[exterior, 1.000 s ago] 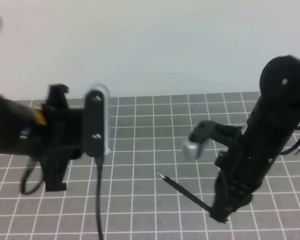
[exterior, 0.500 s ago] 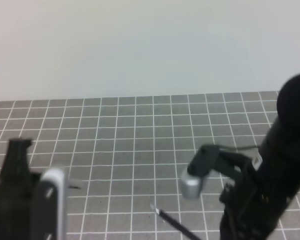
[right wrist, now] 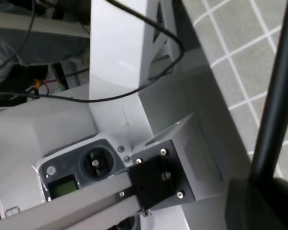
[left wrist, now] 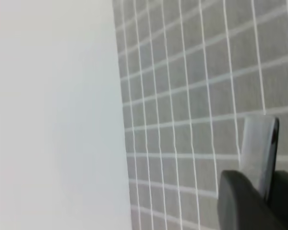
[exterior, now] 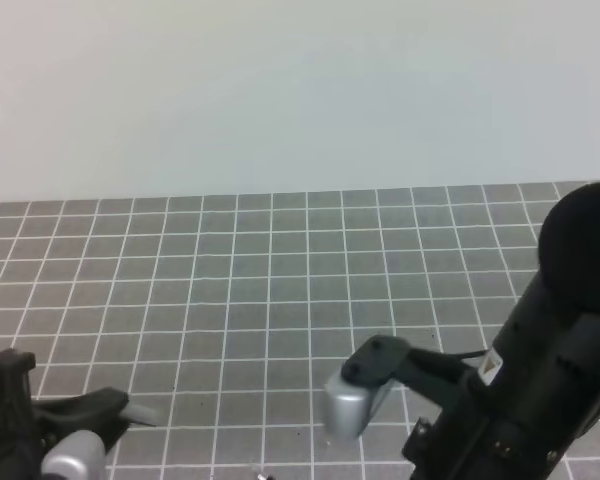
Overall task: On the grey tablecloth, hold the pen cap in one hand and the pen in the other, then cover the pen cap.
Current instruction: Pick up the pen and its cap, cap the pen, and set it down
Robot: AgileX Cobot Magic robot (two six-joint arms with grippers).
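Observation:
The grey tablecloth fills the lower half of the high view. My right arm is at the bottom right, and its gripper is below the frame edge there. In the right wrist view my right gripper is shut on the pen, a thin black rod rising from the jaws. Only the pen's tip shows at the bottom edge of the high view. My left gripper is at the bottom left, pointing right. It holds the pen cap. The pen cap shows over the cloth.
A pale wall stands behind the cloth's far edge. The right wrist camera housing juts left from the right arm. The right wrist view shows a white frame with cables and a grey device beside the cloth.
Both arms have dropped toward the bottom of the high view. The left arm went from mid-left to the bottom left corner. The pen has slid almost out of frame with the right gripper.

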